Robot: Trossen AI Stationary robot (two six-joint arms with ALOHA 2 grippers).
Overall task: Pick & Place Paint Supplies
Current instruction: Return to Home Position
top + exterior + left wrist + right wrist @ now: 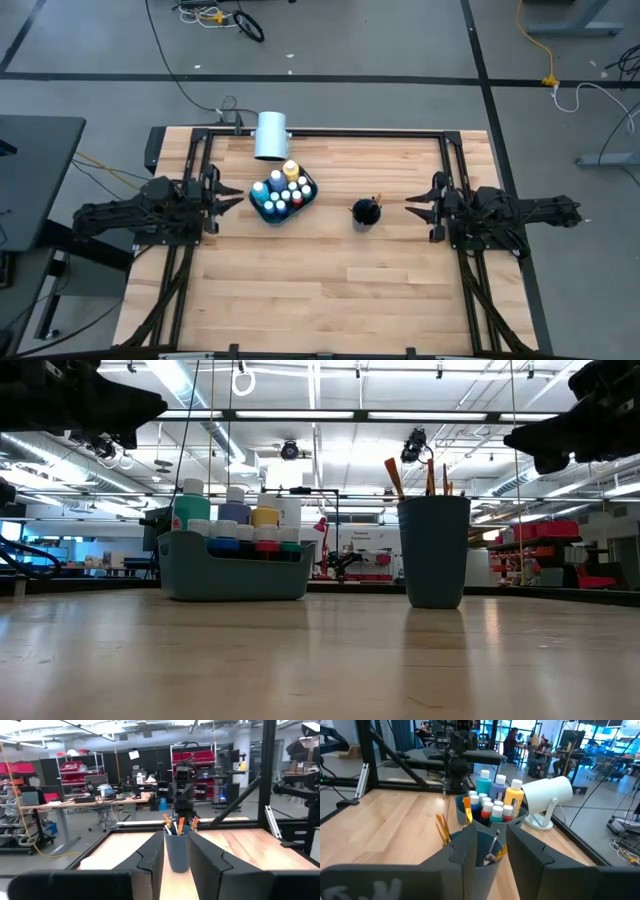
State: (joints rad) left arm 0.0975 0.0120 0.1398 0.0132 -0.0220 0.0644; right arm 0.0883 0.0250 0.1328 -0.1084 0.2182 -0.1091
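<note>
Wood surface (320,660) in front; from left, the left hand (228,198) hangs above its left side, fingers apart; paint bottles (236,512) fill a teal tray (235,575); paintbrushes (393,476) stand in a dark cup (433,560) near the tray; the right hand (415,205) hangs opposite, fingers apart.

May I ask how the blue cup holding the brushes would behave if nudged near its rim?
Tall and narrow, the blue cup would probably tip rather than slide. The brushes stick out loose above its rim and would likely shift or spill. On the smooth wooden table, a low push might slide it.
</note>
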